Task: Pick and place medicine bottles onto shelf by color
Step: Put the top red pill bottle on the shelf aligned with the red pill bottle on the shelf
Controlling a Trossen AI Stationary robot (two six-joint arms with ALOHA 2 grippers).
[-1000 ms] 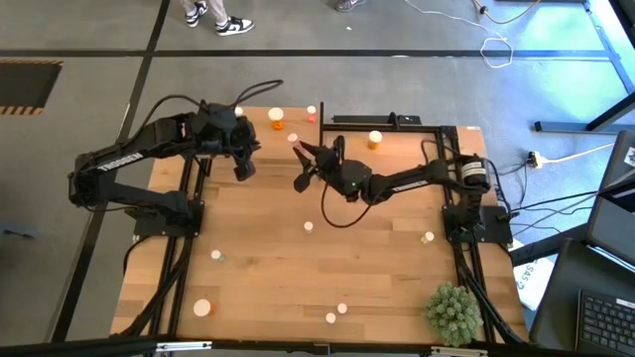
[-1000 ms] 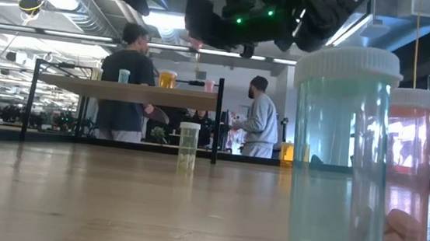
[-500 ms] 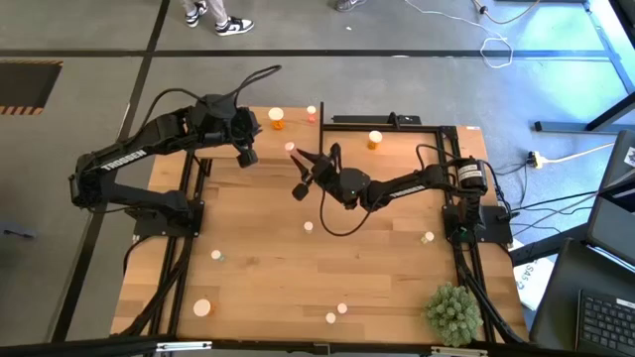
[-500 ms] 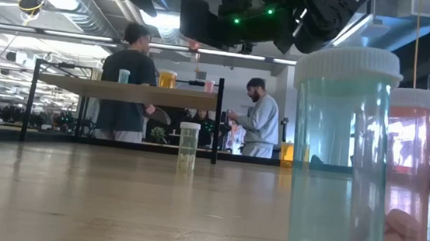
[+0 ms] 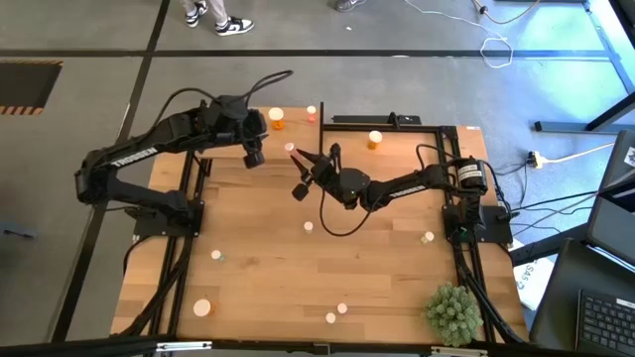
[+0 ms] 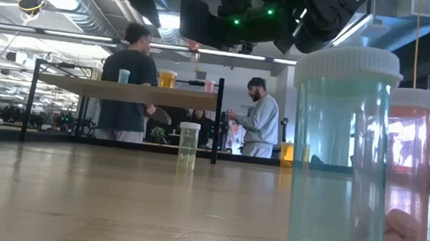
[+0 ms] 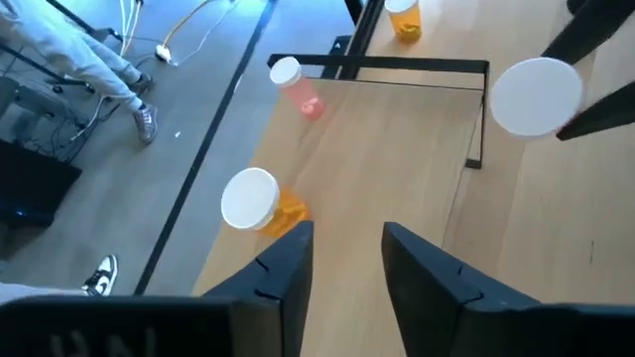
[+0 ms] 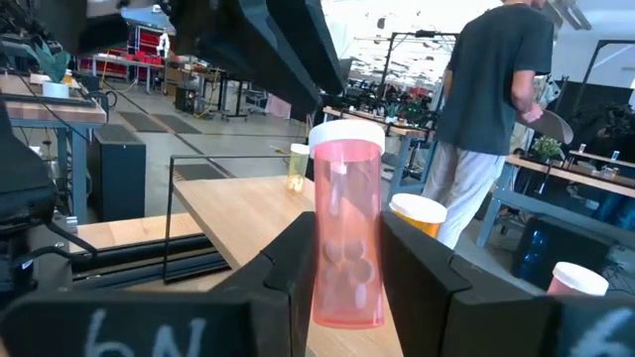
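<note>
Right end effector grips a reddish bottle upright in the air by the shelf's near edge, toward its right end. Left end effector, fingers apart and empty, hovers at the table's far-left corner by an orange bottle and a pink bottle. On the shelf stand an orange, a pink and a teal bottle. By my judgement, sorting is far from done: about seven small bottles lie scattered across the table's middle and near edge.
</note>
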